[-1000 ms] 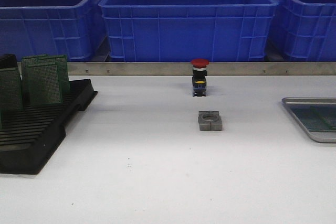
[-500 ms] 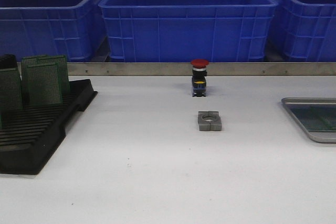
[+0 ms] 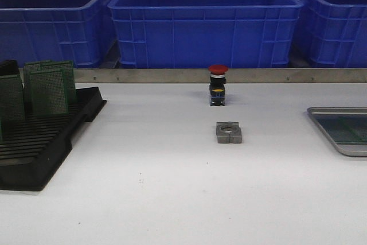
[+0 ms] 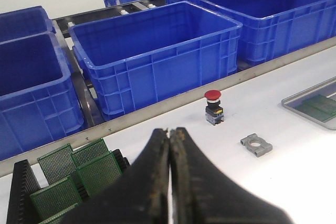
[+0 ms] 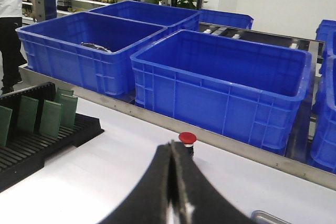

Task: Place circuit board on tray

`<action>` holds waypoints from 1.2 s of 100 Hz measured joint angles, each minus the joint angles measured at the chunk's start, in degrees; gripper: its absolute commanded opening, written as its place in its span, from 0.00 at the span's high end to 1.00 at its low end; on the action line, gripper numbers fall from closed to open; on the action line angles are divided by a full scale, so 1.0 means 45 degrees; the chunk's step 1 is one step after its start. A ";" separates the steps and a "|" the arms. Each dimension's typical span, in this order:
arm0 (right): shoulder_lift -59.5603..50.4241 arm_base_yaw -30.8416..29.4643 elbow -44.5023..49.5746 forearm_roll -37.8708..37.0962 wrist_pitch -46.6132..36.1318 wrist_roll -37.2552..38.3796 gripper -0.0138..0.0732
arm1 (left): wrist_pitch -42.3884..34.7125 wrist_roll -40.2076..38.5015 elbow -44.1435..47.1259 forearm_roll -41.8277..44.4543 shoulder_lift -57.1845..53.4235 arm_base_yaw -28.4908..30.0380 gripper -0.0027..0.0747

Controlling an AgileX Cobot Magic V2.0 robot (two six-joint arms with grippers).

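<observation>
Front view: neither arm shows. On the white worktop point(image 3: 172, 199) a black slotted plastic rack point(image 3: 40, 147) sits at the left edge, with several green perforated circuit boards point(image 3: 49, 91) standing upright in its slots. The flat silver-grey metal tray point(image 3: 341, 131) lies at the right edge, cut off by the frame, and something green already lies flat in it. Between them, near the middle, are a small grey metal clamp block point(image 3: 229, 132) and, behind it toward the far edge, a red-capped emergency-stop button point(image 3: 218, 84). Big blue plastic bins point(image 3: 206, 21) stand beyond the far edge.

Left wrist view: the left gripper point(image 4: 171, 153) has its black fingers pressed together with nothing between them. It hangs above the rack end of the worktop, the boards just beside and below it.

Right wrist view: the right gripper point(image 5: 172, 174) is likewise closed and empty, raised over the worktop, with a rim of the tray just visible beneath it.

Judgement: the task is done, the board in the tray and none in hand. No further pick is called for; the arms can stay clear and leave the standing boards in the rack.
</observation>
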 measured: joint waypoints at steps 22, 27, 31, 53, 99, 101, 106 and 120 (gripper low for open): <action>-0.0122 0.0000 0.0053 0.0000 0.0171 -0.0027 0.91 | -0.0115 0.0009 0.0824 -0.0019 -0.1513 0.0000 0.99; -0.0122 0.0000 0.0053 0.0000 0.0203 -0.0027 0.91 | -0.0116 0.0009 0.0856 -0.0027 -0.1596 0.0000 0.99; -0.0122 0.0000 0.0053 0.0000 0.0223 -0.0027 0.91 | -0.0131 0.0009 0.0877 -0.0049 -0.1591 0.0000 0.99; -0.0122 0.0000 0.0053 0.0000 0.0679 -0.0027 0.91 | -0.0162 0.0009 0.0877 -0.0077 -0.1591 0.0000 0.99; -0.0122 0.0000 0.0053 0.0000 0.1319 -0.0027 0.91 | -0.0162 0.0009 0.0877 -0.0077 -0.1591 0.0000 0.99; -0.0122 0.0000 0.0053 0.0000 0.1319 -0.0027 0.91 | -0.0162 0.0009 0.0877 -0.0077 -0.1591 0.0000 0.99; -0.0122 0.0000 0.0053 0.0000 0.1319 -0.0027 0.91 | -0.0162 0.0009 0.0877 -0.0077 -0.1591 0.0000 0.99; -0.0122 0.0000 0.0053 0.0000 0.1338 -0.0027 0.91 | -0.0254 0.0009 0.0877 -0.0077 -0.1591 0.0000 0.99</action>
